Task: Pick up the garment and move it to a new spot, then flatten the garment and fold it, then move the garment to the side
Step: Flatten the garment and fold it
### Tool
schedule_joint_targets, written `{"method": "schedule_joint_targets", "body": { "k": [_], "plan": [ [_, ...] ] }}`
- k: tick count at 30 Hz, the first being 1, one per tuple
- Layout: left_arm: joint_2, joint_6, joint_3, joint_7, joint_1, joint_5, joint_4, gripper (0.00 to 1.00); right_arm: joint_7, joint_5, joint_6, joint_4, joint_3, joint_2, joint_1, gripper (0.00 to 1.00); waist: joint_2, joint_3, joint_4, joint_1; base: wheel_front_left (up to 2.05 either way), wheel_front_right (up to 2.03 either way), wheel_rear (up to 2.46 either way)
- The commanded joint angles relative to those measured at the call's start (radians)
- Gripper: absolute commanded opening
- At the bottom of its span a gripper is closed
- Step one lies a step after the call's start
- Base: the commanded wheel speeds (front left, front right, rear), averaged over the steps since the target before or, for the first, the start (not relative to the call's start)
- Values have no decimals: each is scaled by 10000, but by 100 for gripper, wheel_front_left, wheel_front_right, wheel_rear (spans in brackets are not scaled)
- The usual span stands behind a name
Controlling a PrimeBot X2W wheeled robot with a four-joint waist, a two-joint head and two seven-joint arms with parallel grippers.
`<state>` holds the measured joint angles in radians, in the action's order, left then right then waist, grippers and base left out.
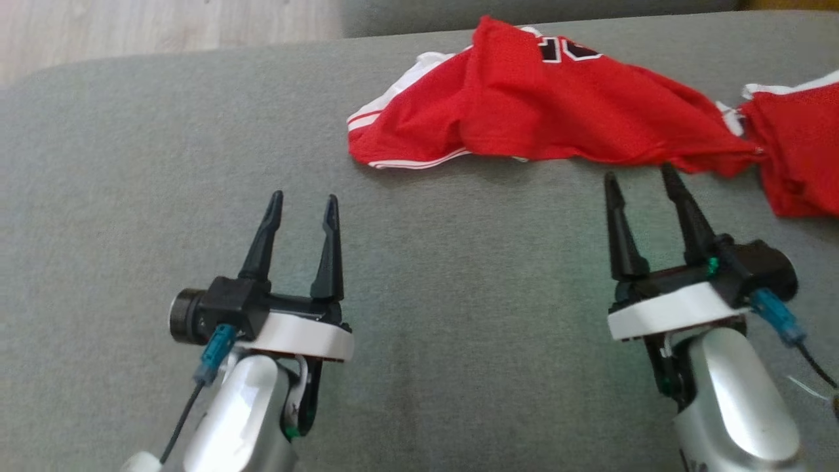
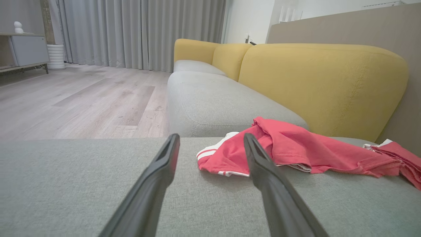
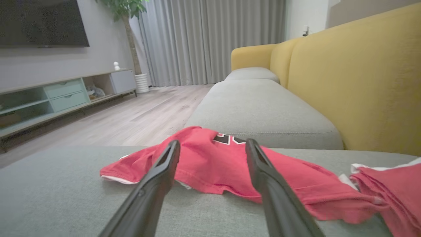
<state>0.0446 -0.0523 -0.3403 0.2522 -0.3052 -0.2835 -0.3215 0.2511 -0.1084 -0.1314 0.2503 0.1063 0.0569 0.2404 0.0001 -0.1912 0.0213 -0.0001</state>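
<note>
**Head view: both grippers spread and empty before a crumpled red jersey**

Long, dark, tapering fingers (image 1: 262,242) of matte plastic rise from the left gripper (image 1: 303,195). They stand well apart, with nothing between them, their tips above bare cushion. The right gripper (image 1: 640,172) is splayed just as wide and grips nothing. Its tips lie just beside the near hem of the jersey (image 1: 557,111), and whether one of them brushes the cloth cannot be told. Each gripper sits on a white collar over a smooth silver forearm, with a blue cable plug at the side.

The jersey is thin red fabric with white banded trim and black numerals edged in white. It lies rumpled in soft folds at the far right of the seat cushion (image 1: 131,164), narrowing to a twisted neck before it bunches again at the right edge. It is well apart from the left gripper.

The cushion is grey, coarse-woven upholstery with a rounded front corner. In the left wrist view, rounded mustard-yellow backrests (image 2: 322,85) with stitched seams stand behind the seat. Pale wood-grain floor planks (image 2: 82,98) run to pleated grey curtains (image 2: 138,33).
</note>
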Motion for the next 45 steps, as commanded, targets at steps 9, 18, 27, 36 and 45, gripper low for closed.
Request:
{"method": "schedule_joint_targets", "body": {
  "k": [9, 18, 27, 36, 45],
  "plan": [
    [57, -148, -410, 95, -720, -322, 352, 100, -656, 1322, 7, 1354, 999, -65, 2127, 100, -1, -1058, 1185, 1, 0, 0, 0],
    [56, -359, -951, 95, -1077, -679, 460, 100, -672, 1273, 7, 3255, 1059, -65, 3791, 100, -1, -1765, 2027, 1, 0, 0, 0],
    [56, -520, -1347, 95, -1237, -869, 482, 100, -485, 492, 7, 5181, 377, -66, 5084, 100, -1, -2085, 2629, 1, 0, 0, 0],
    [56, -563, -1183, 95, -1032, -727, 297, 100, 8, -278, 7, 5890, 913, -66, 5144, 0, -1, -1545, 2193, 1, 0, 0, 0],
    [56, -260, -492, 95, -622, -232, -47, 100, 67, -720, 7, 4541, 2632, -66, 3505, 0, -1, -403, 591, 1, 0, 0, 0]
  ]
}}
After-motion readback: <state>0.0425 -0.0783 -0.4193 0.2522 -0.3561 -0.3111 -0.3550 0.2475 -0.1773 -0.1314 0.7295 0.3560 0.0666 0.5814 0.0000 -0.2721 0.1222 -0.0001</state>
